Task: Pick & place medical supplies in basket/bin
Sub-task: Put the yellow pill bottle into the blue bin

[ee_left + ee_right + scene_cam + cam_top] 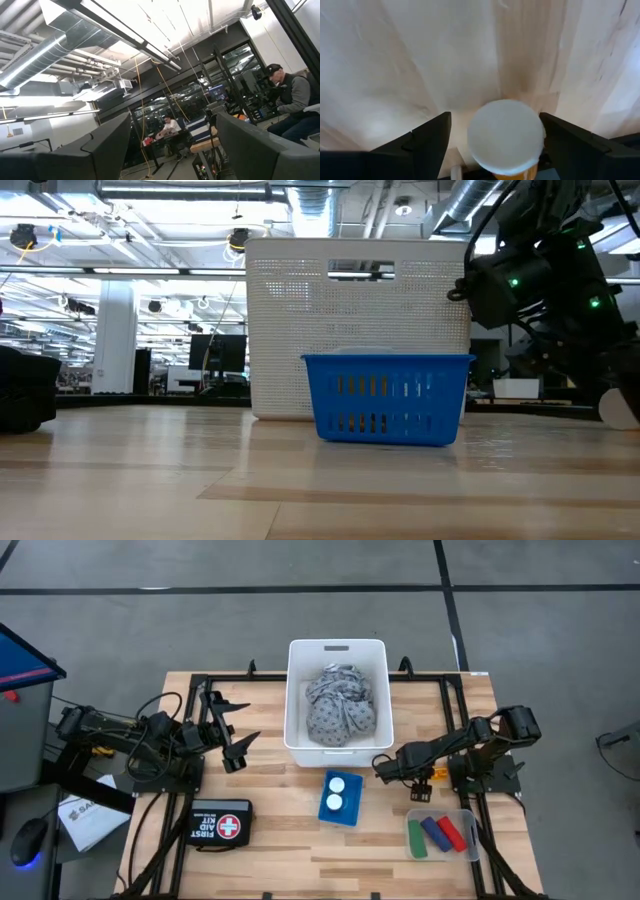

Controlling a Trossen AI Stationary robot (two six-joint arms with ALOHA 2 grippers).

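Observation:
An orange pill bottle with a white cap [506, 131] shows from above between the fingers of my right gripper [495, 116], which is open; I see a gap on one side of the cap. In the high view this gripper [385, 768] hangs over the table right of the blue basket [338, 797], with the orange bottle [422, 791] under the arm. Two white-capped bottles stand in the blue basket. The grey patterned cloth [340, 705] lies in the white bin [296, 690]. Green, blue and red sticks [440, 833] lie in a clear tray. My left gripper [245, 725] waits open, left of the bin.
A black first aid kit [220, 826] lies at the near left. The low view shows the blue basket [388, 398] in front of the white bin [355, 320]. Bare wood lies between the kit and the basket. People sit in the room [292, 100] beyond the table.

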